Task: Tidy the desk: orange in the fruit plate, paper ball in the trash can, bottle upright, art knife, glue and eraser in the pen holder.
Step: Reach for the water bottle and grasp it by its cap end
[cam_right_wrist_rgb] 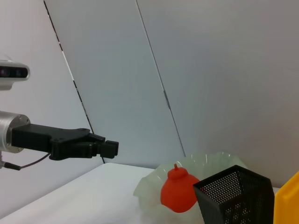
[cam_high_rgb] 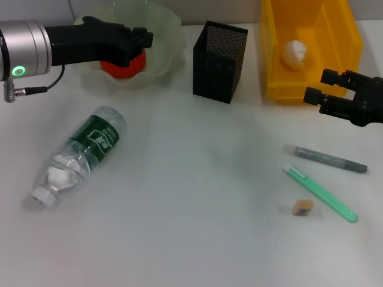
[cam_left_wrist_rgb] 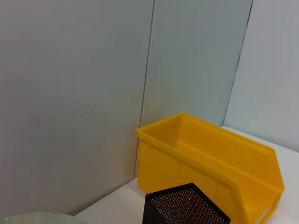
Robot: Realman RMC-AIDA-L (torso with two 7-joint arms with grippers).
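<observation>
The orange lies in the pale green fruit plate at the back left. My left gripper hovers above it, nearly closed; the right wrist view shows this gripper well above the orange. The paper ball lies inside the yellow trash can. My right gripper is open and empty just in front of the can. The bottle lies on its side at the left. The grey glue stick, green art knife and eraser lie at the right front. The black pen holder stands between plate and can.
The white desk is bare in the middle and front. A grey panel wall stands behind. The left wrist view shows the trash can, the pen holder and a bit of the plate's rim.
</observation>
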